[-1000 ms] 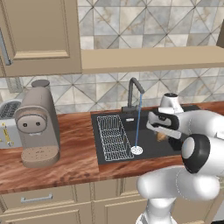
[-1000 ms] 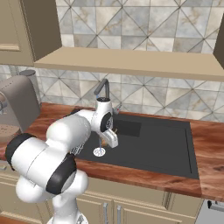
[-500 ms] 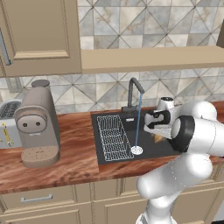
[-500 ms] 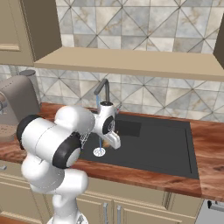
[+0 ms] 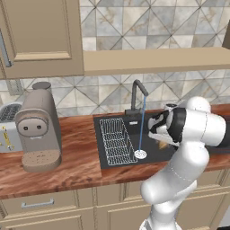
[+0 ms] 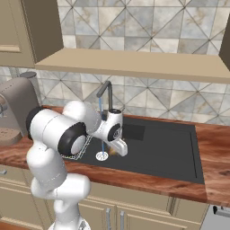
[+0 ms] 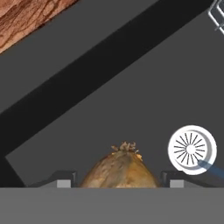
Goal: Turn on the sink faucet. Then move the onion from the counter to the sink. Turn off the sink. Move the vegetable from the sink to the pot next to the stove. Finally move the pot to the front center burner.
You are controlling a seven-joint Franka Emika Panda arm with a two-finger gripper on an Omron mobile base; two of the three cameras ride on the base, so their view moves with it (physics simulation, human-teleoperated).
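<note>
My gripper (image 7: 120, 179) is shut on the brown onion (image 7: 120, 168), which sits between the two dark fingertips (image 7: 61, 178) with its dry tuft pointing away. The hand hangs low inside the black sink (image 7: 131, 87), just beside the round drain (image 7: 191, 149). In the left base view the gripper (image 5: 157, 131) holds the onion (image 5: 162, 143) right of the dark faucet (image 5: 137, 96). A thin blue water stream (image 5: 141, 126) runs from the spout down to the drain (image 5: 140, 154). From the right base view the gripper (image 6: 120, 148) sits by the drain (image 6: 102, 156) under the faucet (image 6: 105, 92).
A wire rack (image 5: 116, 139) lies in the sink's left part. A brown coffee machine (image 5: 38, 128) and a toaster (image 5: 6, 130) stand on the wooden counter (image 5: 76, 166) to the left. A shelf (image 6: 134, 67) overhangs the sink. The basin (image 6: 166, 143) stretches bare to the right.
The hand with the onion has sunk lower into the sink, closer to the drain. The arm's elbow has swung round. Water keeps running.
</note>
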